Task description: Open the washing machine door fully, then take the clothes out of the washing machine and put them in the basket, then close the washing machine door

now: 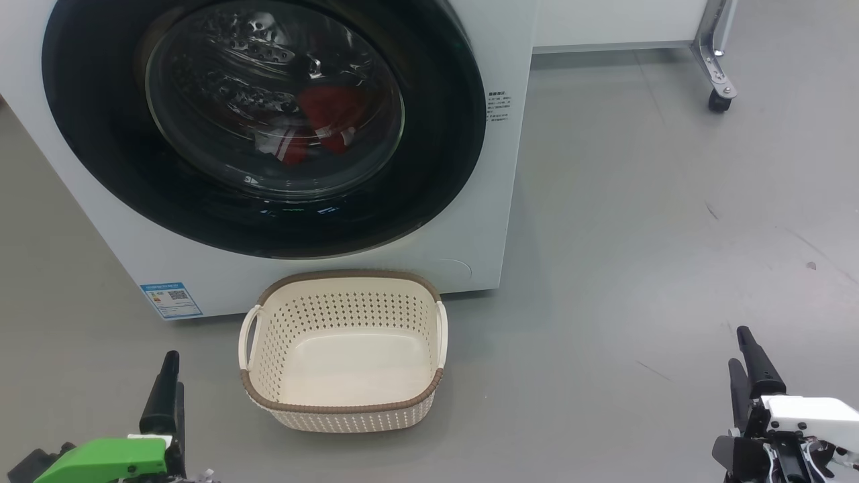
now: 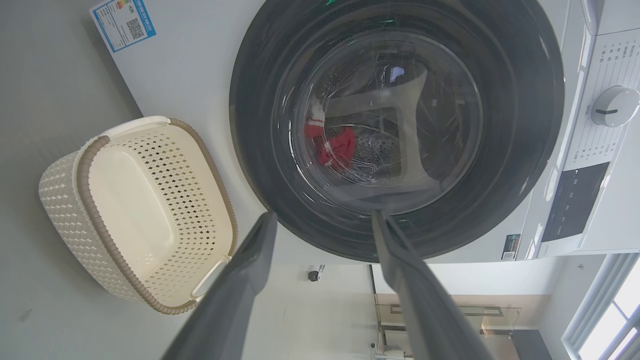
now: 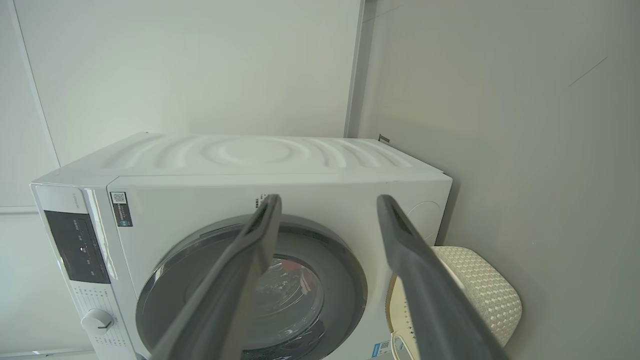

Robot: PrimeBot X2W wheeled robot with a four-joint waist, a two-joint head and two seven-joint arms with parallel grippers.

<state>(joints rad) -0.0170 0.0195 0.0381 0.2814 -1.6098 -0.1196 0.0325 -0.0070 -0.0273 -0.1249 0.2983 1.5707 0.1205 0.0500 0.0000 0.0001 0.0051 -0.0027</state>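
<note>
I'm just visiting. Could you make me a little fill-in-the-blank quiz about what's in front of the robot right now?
The washing machine door is ____.
The clothes inside are mostly ____.
The basket on the floor is ____.
The left gripper and right gripper both stand ____.
Missing words: shut, red, empty, open.

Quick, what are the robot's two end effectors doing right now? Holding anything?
Left end effector: open, holding nothing.
Right end effector: open, holding nothing.
</note>
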